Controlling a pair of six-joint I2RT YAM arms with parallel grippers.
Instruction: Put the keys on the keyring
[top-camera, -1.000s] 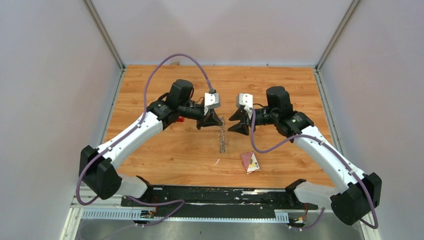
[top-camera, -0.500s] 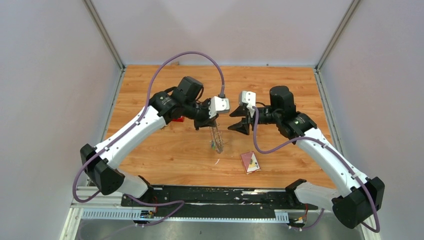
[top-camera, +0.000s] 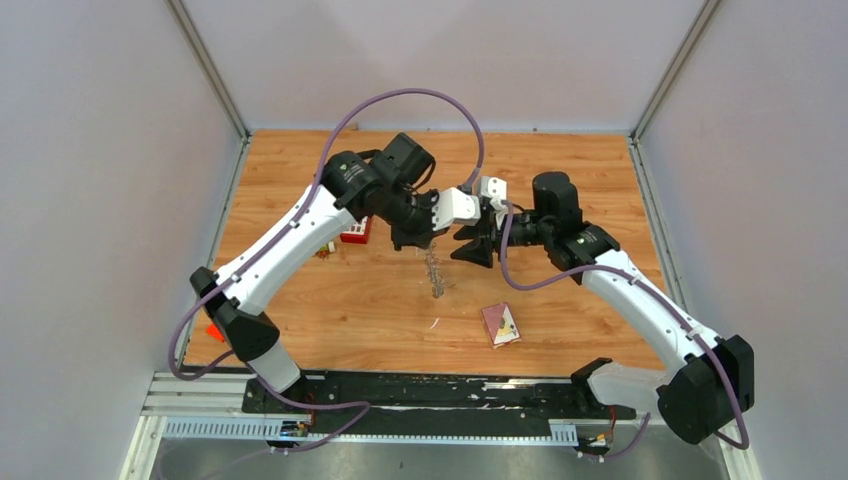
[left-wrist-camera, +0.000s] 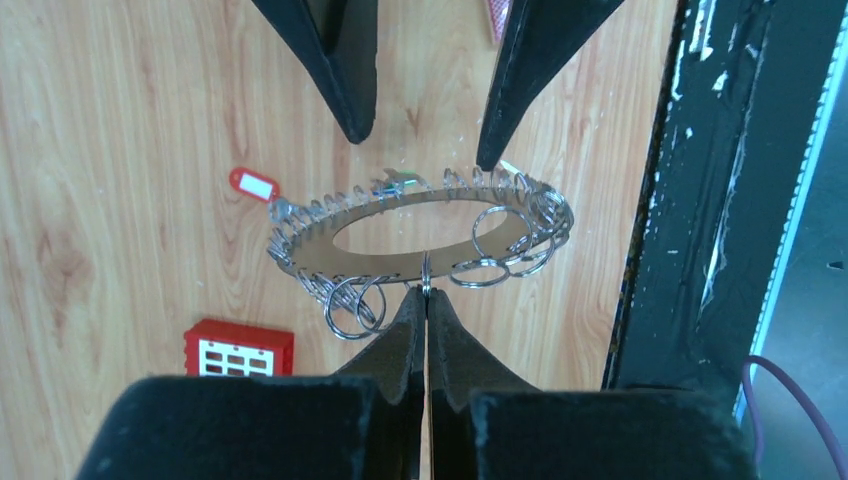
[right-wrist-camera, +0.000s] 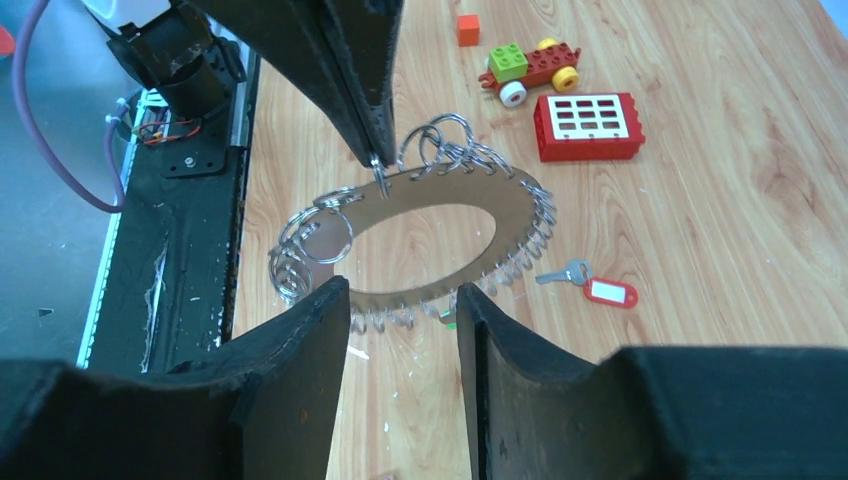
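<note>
The left pincer (left-wrist-camera: 425, 296) is clenched tight on one of the small split rings (left-wrist-camera: 352, 302) strung along the rim of the keyring (left-wrist-camera: 305, 243), and the big grey disc hangs from that grip in the air above the middle of the counter (top-camera: 560, 170). From the top camera the keyring is seen nearly edge-on, dangling just below the left pincer. The right pincer (right-wrist-camera: 400, 291) is released, its two black fingers (right-wrist-camera: 300, 350) part open close to the rim opposite the left pincer's hold; whether they touch the metal I cannot tell. More loose split rings bunch at two spots on the rim, on either side of the gripped one. One key with a red tag (right-wrist-camera: 608, 291) lies flat on the counter, not on the keyring, well below it and off to one side of the disc in the right wrist view. Beyond that key, toward the left edge of the counter, sits a red block (right-wrist-camera: 587, 125) with white window squares, with a toy car (right-wrist-camera: 530, 65) of coloured bricks and a small orange cube (right-wrist-camera: 467, 28) just past it. A maroon card (top-camera: 500, 323) lies toward the near edge, right of the middle and apart from both arms.
</note>
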